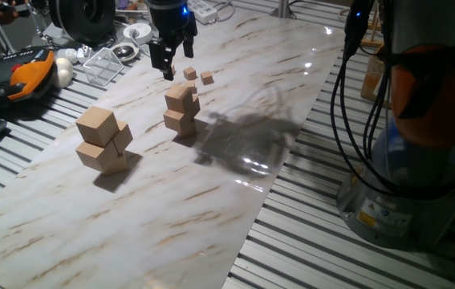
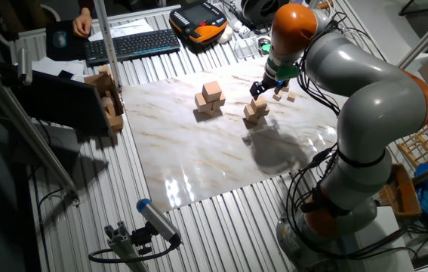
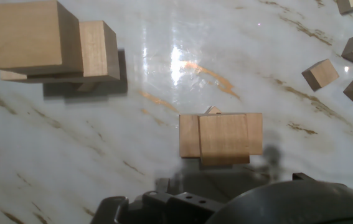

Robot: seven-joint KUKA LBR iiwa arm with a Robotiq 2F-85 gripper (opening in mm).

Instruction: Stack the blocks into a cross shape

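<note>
Several tiny light-tan blocks (image 3: 320, 74) lie loose and apart on the marble board at the right of the hand view. Two of these blocks (image 1: 189, 73) show in one fixed view, just right of my gripper (image 1: 177, 63). The gripper hangs well above the board at its far end. Its black fingers are spread and nothing is between them. In the other fixed view the gripper (image 2: 261, 88) is left of the blocks (image 2: 278, 96). In the hand view only the dark gripper body (image 3: 226, 205) fills the bottom edge.
A stack of medium tan cubes (image 1: 181, 108) stands just in front of the gripper. A stack of large tan cubes (image 1: 103, 140) stands further left on the marble board (image 1: 211, 201). Clutter, a clear box (image 1: 103, 64) and an orange pendant (image 1: 30, 72) lie past the board's far left.
</note>
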